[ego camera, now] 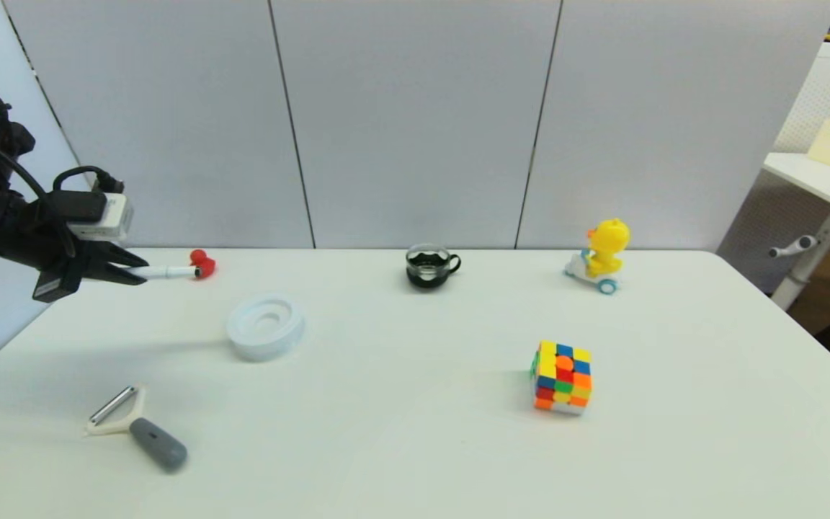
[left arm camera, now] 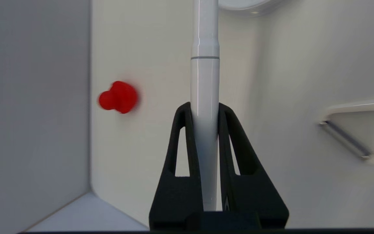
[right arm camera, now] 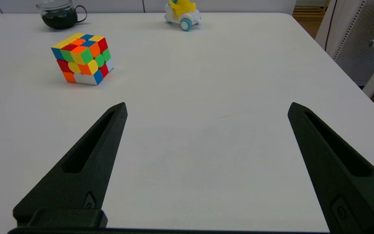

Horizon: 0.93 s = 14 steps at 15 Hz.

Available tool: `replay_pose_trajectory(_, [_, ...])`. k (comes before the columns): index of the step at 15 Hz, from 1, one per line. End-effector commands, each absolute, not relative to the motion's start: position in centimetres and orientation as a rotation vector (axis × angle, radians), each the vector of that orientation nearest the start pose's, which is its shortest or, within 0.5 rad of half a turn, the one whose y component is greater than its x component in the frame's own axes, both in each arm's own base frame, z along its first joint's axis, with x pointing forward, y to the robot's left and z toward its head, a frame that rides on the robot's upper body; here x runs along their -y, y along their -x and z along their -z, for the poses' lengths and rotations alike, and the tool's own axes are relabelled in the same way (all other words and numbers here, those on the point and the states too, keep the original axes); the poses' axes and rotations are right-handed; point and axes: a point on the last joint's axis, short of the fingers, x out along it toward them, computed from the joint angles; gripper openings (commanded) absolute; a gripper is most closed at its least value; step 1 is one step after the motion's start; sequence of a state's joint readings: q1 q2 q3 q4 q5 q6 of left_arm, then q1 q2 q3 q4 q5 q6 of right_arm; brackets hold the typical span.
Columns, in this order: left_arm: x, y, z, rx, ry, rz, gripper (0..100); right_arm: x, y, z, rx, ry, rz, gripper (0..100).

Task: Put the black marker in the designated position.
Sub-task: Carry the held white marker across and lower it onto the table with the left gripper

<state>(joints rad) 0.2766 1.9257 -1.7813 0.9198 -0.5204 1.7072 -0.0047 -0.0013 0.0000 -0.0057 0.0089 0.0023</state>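
The left gripper hangs above the far left corner of the white table, its two black fingers clamped on the black marker. The marker lies roughly level in the grip, lifted off the tabletop, its white barrel pointing right out of the jaws. In the head view its free end sits in front of a small red object that rests on the table by the far left edge; whether the two touch cannot be told. In the left wrist view the barrel runs straight out between the fingers, with a thin seam ring partway along it.

A white ring-shaped dish sits on the table nearer than the marker and a little to the right. Nearer still, towards the left front, lies a white peeler with a grey handle. A glass cup of dark liquid stands at the far middle, a yellow duck toy on a scooter at the far right, and a colourful puzzle cube nearer, right of centre.

The right gripper is out of the head view; its own camera shows its fingers spread wide apart, holding nothing, over the right side of the table, well apart from the cube
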Motion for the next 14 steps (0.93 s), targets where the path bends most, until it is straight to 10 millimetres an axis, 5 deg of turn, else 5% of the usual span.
replay_pose_trajectory(1, [-9.5,-37.3,-22.0,-0.508,-1.15,0.94,0,0.0,2.3,-7.6,0.006,-0.003,-0.005,100])
replay_pose_trajectory(10, [-10.9,-41.0,-14.4,-0.551,-0.991,1.048,0,0.0,2.3,-7.6,0.006,-0.003,-0.005,100])
replay_pose_trajectory(14, [-11.3,-41.2,-13.5,-0.571,-0.974,1.051,0,0.0,2.3,-7.6,0.006,-0.003,-0.005,100])
